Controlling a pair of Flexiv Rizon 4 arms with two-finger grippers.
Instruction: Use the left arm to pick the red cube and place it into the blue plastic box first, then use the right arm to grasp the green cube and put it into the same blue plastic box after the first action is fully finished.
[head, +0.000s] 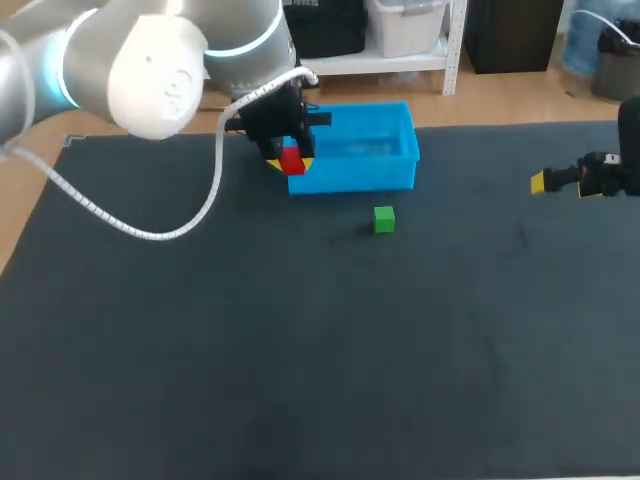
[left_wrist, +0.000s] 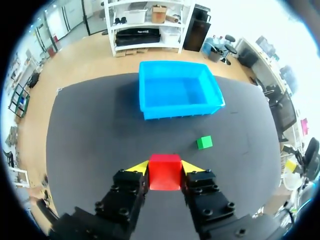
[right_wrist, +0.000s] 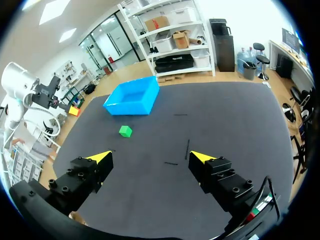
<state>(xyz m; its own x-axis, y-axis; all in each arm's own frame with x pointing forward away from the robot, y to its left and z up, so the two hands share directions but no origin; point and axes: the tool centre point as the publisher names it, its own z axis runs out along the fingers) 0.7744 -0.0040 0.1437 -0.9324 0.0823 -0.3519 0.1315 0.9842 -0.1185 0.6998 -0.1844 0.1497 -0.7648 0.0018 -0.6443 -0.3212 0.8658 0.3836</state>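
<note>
The red cube is off the table, with my left gripper shut on it beside the left end of the blue plastic box. In the left wrist view the red cube sits squeezed between the yellow-tipped fingers of the left gripper, with the empty blue box ahead and the green cube ahead to the right. The green cube rests on the mat just in front of the box. My right gripper hovers open at the far right; its view shows the right gripper empty, the green cube and box far ahead.
The dark mat covers the whole table. My left arm's white body and its cable hang over the back left corner. A few thin dark marks lie on the mat ahead of the right gripper.
</note>
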